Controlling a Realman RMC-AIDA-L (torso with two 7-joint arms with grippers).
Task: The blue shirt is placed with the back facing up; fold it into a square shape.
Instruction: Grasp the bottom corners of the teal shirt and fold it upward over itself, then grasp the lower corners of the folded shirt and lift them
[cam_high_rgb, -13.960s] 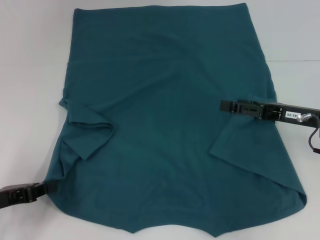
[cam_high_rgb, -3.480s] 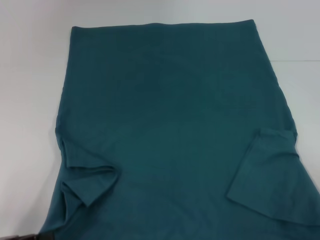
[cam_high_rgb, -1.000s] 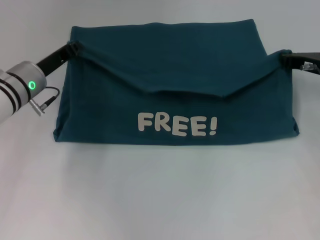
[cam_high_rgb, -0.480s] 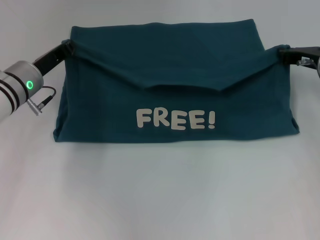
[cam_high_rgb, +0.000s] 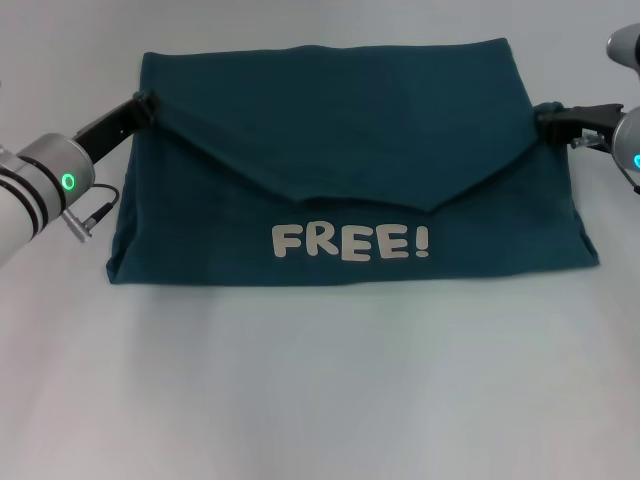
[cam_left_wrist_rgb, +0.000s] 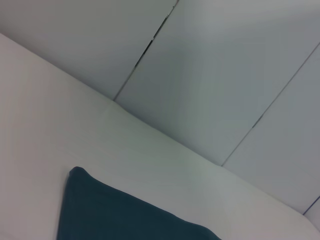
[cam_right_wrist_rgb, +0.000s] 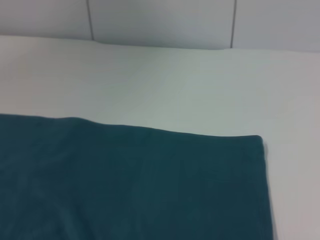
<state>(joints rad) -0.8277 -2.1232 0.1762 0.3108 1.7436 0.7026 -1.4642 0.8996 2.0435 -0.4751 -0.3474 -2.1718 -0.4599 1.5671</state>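
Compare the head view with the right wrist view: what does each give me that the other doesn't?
Head only: the left end effector and right end effector pinching the folded-over corners of the blue shirt, and the white FREE! lettering. Right wrist only: the seamed wall panels beyond the table. Both: the shirt's far edge and the white table.

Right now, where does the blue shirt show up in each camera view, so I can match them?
Head view: blue shirt folded across the middle, white lettering facing up.
Left wrist view: one corner at the picture's lower edge.
Right wrist view: a flat corner filling the lower half.
Shared landmark: the white table around it.
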